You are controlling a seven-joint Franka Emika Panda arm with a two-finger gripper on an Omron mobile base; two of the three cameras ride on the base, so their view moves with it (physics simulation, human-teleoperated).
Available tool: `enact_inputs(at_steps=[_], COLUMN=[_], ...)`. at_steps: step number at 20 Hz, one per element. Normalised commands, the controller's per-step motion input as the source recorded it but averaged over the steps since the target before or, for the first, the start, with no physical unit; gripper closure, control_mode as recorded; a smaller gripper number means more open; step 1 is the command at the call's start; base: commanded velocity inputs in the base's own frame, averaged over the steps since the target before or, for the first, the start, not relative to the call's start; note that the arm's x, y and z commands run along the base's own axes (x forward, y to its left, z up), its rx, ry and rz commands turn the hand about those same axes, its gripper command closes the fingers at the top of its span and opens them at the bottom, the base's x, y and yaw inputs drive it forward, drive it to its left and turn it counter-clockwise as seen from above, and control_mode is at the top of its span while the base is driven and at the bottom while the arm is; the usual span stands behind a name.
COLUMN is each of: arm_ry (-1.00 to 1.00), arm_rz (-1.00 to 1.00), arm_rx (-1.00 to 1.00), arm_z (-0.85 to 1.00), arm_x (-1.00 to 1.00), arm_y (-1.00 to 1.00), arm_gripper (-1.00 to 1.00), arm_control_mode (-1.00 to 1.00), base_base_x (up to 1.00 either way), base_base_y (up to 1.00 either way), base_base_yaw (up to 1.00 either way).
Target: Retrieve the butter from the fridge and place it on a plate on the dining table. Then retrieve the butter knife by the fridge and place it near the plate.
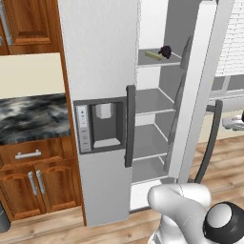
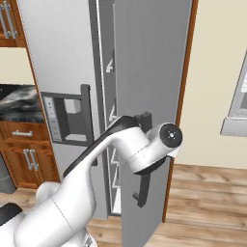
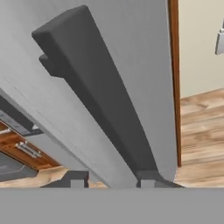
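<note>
The fridge (image 1: 100,71) stands with its right door (image 1: 200,95) swung open. The butter (image 1: 152,55), a small pale stick, lies on the top shelf beside a dark purple item (image 1: 165,51). My gripper (image 3: 111,183) is at the open door's dark handle (image 3: 100,87). Its fingertips (image 3: 146,183) stand a little apart there, and the grip itself is hidden. In the right base view the wrist covers the gripper in front of that handle (image 2: 143,190). The plate, dining table and butter knife are out of view.
A marbled counter (image 1: 28,116) over wooden cabinets (image 1: 33,186) stands left of the fridge. The open door (image 2: 149,62) blocks the space to the right of the fridge. Bare wooden floor (image 2: 207,193) lies beyond it, below a cream wall.
</note>
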Motion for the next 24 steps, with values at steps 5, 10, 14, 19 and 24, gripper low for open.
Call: enact_inputs(at_steps=[5,10,14,19,24], arm_ry=[0.0,0.1,0.23,0.36,0.4], arm_rz=[-0.1,-0.11,-0.01,-0.03,-0.05], arm_rx=[-0.02,-0.22,-0.52,-0.64,-0.53], arm_z=[0.21,0.5,0.39,0.17,0.02], arm_x=[-0.74,-0.44,-0.16,0.0,0.01], arm_y=[0.02,0.47,0.96,1.0,1.0], arm_gripper=[-1.0,-1.0,-1.0,-1.0,-1.0], arm_control_mode=[-1.0,-1.0,-1.0,-1.0,-1.0], base_base_x=[0.0,0.0,0.0,0.0,0.0], base_base_y=[0.0,0.0,0.0,0.0,0.0], base_base_yaw=[0.0,0.0,0.0,0.0,0.0])
